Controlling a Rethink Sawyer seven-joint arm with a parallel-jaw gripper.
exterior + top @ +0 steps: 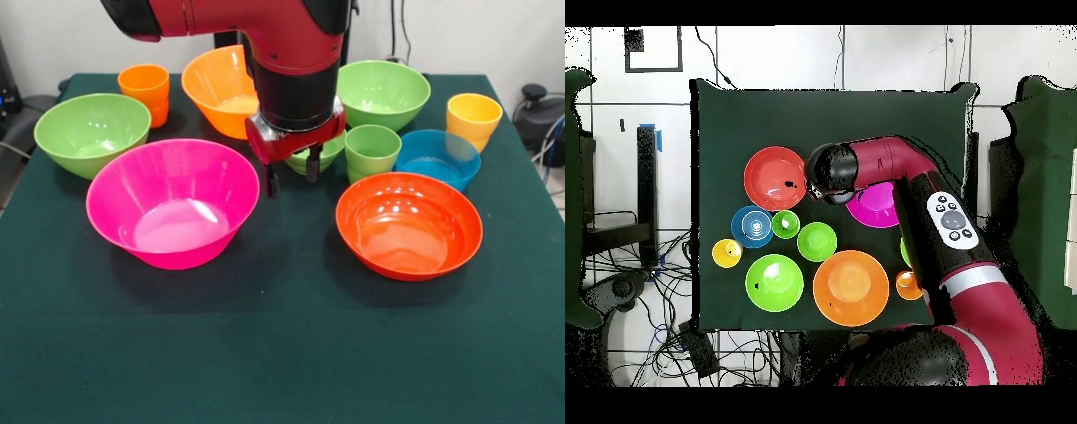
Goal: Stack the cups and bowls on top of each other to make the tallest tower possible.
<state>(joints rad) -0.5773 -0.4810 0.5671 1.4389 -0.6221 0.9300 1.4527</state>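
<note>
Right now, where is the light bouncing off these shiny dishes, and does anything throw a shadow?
In the front view, white glare sits in the bottom of the pink bowl and the red-orange bowl, and each casts a soft shadow on the dark green cloth. In the overhead view, the arm hides most of the pink bowl.

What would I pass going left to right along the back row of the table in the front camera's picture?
Orange cup → big orange bowl → light green bowl → yellow cup. The arm hides part of the middle.
</note>
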